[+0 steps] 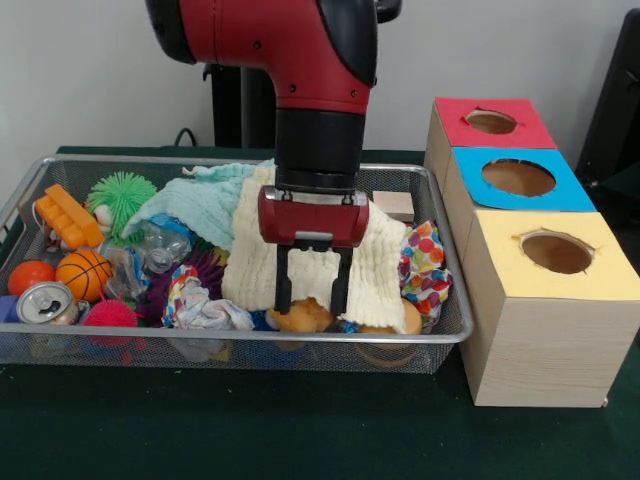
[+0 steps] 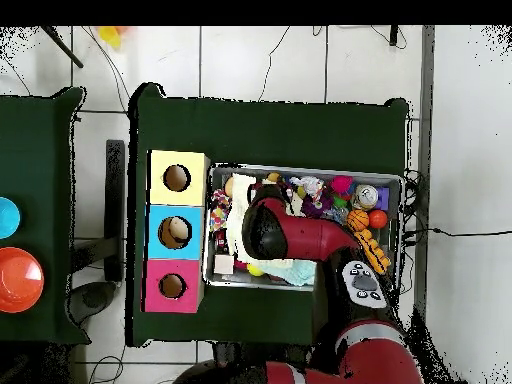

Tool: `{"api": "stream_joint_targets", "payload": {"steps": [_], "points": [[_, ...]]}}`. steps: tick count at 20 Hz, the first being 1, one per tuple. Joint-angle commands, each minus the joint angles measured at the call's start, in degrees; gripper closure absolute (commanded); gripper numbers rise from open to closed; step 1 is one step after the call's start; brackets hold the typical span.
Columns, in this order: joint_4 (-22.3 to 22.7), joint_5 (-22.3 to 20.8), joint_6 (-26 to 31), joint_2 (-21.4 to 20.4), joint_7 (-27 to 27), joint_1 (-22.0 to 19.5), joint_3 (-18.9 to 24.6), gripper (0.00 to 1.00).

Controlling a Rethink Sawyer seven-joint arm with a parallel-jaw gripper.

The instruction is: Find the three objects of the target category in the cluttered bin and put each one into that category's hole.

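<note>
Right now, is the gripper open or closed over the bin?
Open. In the front view the gripper hangs with both fingers apart, the cream cloth visible between them.

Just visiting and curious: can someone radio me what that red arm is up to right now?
Gripper open, low in the wire bin, fingers astride a bread roll. Nothing held yet. Cream cloth bunched right behind it.

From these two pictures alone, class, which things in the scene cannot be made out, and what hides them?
- Front view: what lies under the cream cloth.
- Front view: objects low in the bin, blurred behind its mesh wall.
- Overhead view: the gripper and the middle of the bin, covered by the arm.
- Which category is the target.
</note>
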Motion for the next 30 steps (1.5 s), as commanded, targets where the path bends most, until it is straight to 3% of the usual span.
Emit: {"api": "stream_joint_targets", "payload": {"steps": [1,9,13,20,30], "points": [[1.1,-2.1,-10.8,7.8,10.3,1.3,-0.7,0.0],[7.3,0.0,-16.2,8.1,12.4,2.7,-4.0,0.0],[9.4,-0.7,-14.6,6.0,11.7,2.0,-4.4,0.0],[8.8,-1.5,-13.8,6.2,10.5,0.8,-4.1,0.0],[5.9,1.7,-16.0,10.6,11.4,2.0,-5.4,0.0]]}}
